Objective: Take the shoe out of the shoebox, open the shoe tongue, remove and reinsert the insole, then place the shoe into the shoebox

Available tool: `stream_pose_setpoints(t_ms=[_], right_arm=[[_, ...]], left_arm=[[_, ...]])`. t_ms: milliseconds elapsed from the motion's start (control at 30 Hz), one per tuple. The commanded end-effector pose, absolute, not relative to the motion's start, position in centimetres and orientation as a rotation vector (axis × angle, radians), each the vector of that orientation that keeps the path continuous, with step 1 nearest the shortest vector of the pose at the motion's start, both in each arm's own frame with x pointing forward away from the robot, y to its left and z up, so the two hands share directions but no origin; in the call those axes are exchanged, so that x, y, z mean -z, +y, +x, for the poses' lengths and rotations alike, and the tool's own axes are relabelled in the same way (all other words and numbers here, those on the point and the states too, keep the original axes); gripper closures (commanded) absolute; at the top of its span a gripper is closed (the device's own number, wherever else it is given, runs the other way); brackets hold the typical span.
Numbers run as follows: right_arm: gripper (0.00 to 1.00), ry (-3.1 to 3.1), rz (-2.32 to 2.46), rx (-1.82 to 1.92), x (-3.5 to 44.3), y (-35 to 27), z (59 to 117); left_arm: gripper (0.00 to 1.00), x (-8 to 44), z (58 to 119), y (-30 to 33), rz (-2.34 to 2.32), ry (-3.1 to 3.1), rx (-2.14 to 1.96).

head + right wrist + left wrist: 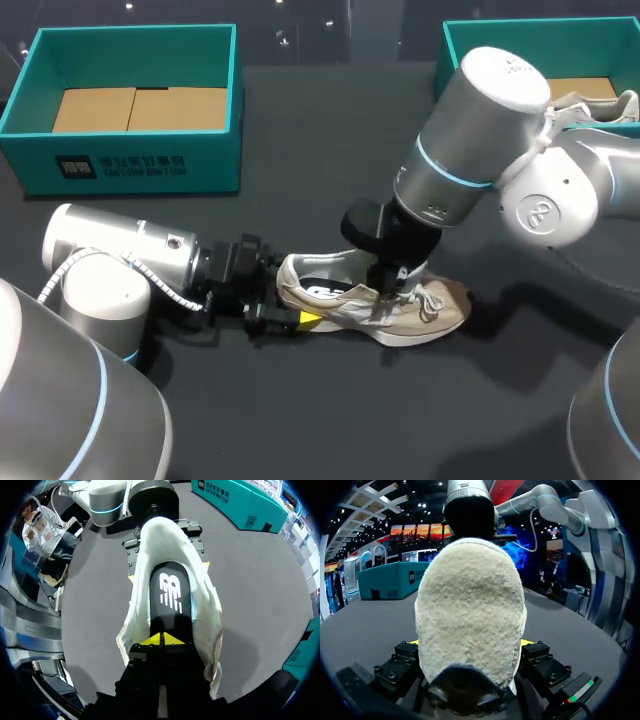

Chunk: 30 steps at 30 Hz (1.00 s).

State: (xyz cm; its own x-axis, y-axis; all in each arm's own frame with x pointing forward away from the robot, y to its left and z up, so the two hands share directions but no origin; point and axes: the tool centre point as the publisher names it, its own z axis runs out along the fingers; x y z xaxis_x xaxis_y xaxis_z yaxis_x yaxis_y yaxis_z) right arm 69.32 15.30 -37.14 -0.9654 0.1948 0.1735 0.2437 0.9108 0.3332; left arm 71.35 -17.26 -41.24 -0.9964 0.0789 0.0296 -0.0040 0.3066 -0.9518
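Observation:
A beige sneaker (430,310) lies on its sole mid-table, toe to the right. My left gripper (285,295) comes in low from the left and holds the heel; in the left wrist view the fuzzy heel (470,615) fills the gap and both yellow tips press its sides. From above, my right gripper (385,285) reaches into the shoe's mouth by the laces. In its wrist view the gripper (162,640) has its yellow tips pinched together on the front of the black insole (170,595), which runs back toward the heel inside the sneaker (205,605).
A teal shoebox (140,160) with cardboard in its bottom stands at the back left. A second teal box (470,35) at the back right holds another shoe (600,105). Dark tabletop lies bare in front of the sneaker.

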Motion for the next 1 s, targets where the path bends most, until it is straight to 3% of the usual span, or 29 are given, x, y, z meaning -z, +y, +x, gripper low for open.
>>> stream_pose_setpoints(t_ms=[33,700,767,867,1000], right_arm=[[1.0,-2.921,-0.33,0.706,36.5,14.2,68.8],[0.99,-3.075,-0.338,0.365,37.0,17.7,69.8],[0.87,-3.083,-0.354,0.351,37.3,17.5,70.1],[0.8,-3.094,-0.392,0.322,37.6,16.9,70.6],[0.62,-3.092,-0.43,0.285,38.0,16.3,71.3]], left_arm=[[1.0,41.4,71.4,-17.1,-0.07,-2.483,-1.808],[1.0,41.4,71.4,-17.1,-0.07,-2.483,-1.808],[1.0,41.4,71.4,-17.1,-0.07,-2.483,-1.808],[1.0,41.4,71.4,-17.1,-0.07,-2.483,-1.808],[1.0,41.4,71.4,-17.1,-0.07,-2.483,-1.808]])
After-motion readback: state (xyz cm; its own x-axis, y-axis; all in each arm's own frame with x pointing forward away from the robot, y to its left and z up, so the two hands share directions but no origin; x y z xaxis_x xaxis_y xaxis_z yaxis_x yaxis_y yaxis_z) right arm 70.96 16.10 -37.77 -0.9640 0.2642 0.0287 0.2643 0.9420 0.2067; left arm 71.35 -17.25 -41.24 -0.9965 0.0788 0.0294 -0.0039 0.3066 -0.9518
